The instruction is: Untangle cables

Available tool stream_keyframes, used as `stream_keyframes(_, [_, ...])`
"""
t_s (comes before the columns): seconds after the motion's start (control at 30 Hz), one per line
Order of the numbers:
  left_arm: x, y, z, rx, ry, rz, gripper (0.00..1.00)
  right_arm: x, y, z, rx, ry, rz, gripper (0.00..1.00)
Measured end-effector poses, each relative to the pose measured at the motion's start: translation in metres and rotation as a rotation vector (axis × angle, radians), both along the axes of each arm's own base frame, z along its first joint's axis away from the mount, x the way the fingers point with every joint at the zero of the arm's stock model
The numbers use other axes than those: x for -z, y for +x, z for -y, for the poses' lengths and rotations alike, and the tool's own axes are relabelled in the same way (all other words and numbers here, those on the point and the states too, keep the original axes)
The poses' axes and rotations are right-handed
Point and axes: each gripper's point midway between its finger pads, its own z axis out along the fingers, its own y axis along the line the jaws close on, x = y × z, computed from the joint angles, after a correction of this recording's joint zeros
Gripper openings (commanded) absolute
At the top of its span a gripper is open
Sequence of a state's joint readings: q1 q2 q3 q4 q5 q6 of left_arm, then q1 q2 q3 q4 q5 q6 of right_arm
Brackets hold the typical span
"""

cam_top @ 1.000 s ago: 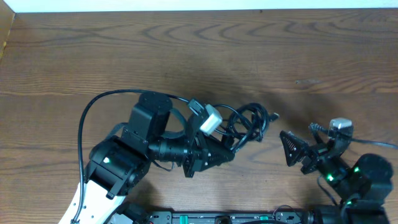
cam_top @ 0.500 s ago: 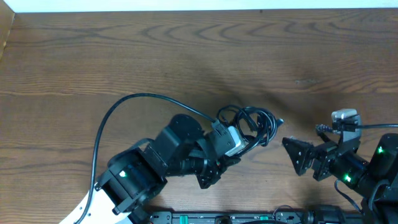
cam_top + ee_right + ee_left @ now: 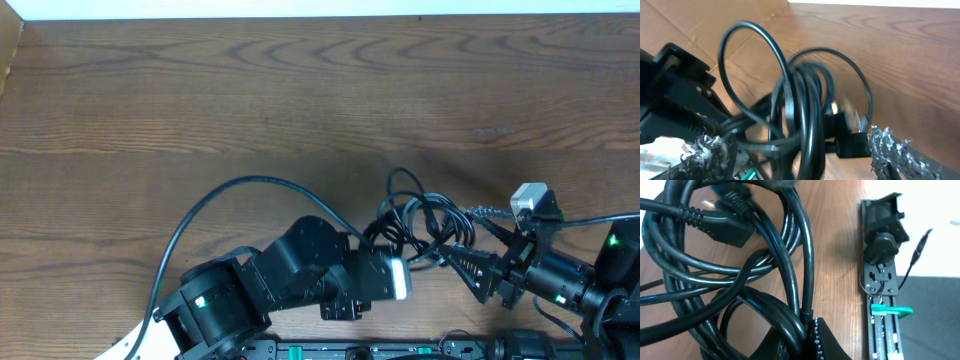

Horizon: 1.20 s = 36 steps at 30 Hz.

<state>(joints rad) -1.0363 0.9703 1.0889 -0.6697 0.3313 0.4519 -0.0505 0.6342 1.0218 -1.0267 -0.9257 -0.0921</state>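
A tangled bundle of black cable (image 3: 415, 222) is held up above the wooden table at the front middle. The long loop off to the left is my left arm's own cable. My left gripper (image 3: 378, 250) is shut on strands at the bundle's left edge; the left wrist view shows the jaws (image 3: 810, 335) pinching a thick strand of the cable (image 3: 740, 265), with a black plug (image 3: 725, 222) above. My right gripper (image 3: 458, 236) is open at the bundle's right side. In the right wrist view its fingers (image 3: 802, 150) straddle upright loops of the cable (image 3: 807, 100) and a plug (image 3: 852, 142).
A black equipment rail (image 3: 350, 350) runs along the table's front edge and also shows in the left wrist view (image 3: 880, 280). The far half of the wooden table (image 3: 300, 90) shows bare wood up to a white wall strip.
My left arm has swung right and toward the front edge, dragging the bundle with it. My right gripper has moved left until its open fingers reach the bundle.
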Motion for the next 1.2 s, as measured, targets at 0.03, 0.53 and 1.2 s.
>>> stream_keyframes(0.03, [0.000,-0.002,0.001,0.019,0.003,0.019,0.08,-0.001,-0.001,-0.001,-0.007,0.004,0.004,0.77])
stream_keyframes(0.53, [-0.001,-0.002,0.001,0.063,0.015,0.095,0.08,-0.007,-0.002,-0.004,-0.036,0.020,0.031,0.01])
stream_keyframes(1.2, [-0.034,0.029,-0.030,-0.371,-0.145,-0.055,0.98,0.001,0.007,0.007,0.059,-0.016,-0.007,0.01])
